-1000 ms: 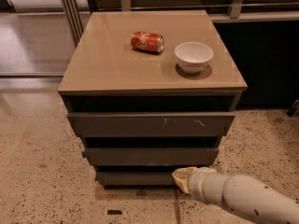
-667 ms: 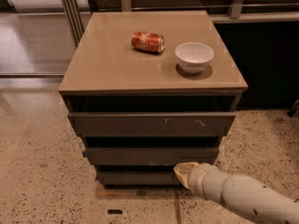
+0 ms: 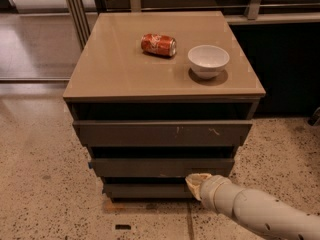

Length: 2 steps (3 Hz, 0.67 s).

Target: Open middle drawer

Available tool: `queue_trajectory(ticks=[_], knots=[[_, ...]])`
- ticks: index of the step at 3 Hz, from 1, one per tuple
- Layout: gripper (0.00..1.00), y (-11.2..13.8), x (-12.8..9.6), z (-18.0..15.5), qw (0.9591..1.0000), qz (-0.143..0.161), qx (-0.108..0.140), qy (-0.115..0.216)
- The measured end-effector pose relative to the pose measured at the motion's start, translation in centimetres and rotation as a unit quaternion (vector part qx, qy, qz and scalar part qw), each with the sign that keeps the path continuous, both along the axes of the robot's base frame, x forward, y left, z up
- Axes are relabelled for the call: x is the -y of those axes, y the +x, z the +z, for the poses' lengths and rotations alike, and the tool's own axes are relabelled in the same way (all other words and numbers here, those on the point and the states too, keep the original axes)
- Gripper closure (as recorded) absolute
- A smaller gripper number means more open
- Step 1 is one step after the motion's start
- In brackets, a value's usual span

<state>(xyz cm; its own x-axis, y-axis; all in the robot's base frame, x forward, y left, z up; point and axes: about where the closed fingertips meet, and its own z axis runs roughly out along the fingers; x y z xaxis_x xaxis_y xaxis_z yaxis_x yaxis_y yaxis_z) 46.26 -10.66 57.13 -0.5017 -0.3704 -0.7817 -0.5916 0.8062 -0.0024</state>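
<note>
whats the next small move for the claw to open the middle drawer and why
Probably nudge the claw up slightly to catch the lower edge of the middle drawer. The claw sits just below that flat, handleless front, right of centre, so that edge looks like the only hold for pulling.

Cream-white tubular arm point(image 3: 260, 214), round collar point(image 3: 212, 190), pale yellowish tool point(image 3: 196, 180) at its tip, bottom right

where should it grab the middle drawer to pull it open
Probably an edge of the middle drawer, coming from the front: its front is flat and handleless, with dark gaps above and below it. The gripper sits at the lower edge, right of centre.
</note>
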Motion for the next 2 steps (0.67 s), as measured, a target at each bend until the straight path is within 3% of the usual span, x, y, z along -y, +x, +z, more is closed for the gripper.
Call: queue_trajectory(ticks=[1, 2], knots=[[1.0, 2.5, 0.8, -1.4, 0.9991, -0.032, 0.029, 0.0], [1.0, 5.0, 1.7, -2.1, 0.9951, -0.074, 0.064, 0.0]])
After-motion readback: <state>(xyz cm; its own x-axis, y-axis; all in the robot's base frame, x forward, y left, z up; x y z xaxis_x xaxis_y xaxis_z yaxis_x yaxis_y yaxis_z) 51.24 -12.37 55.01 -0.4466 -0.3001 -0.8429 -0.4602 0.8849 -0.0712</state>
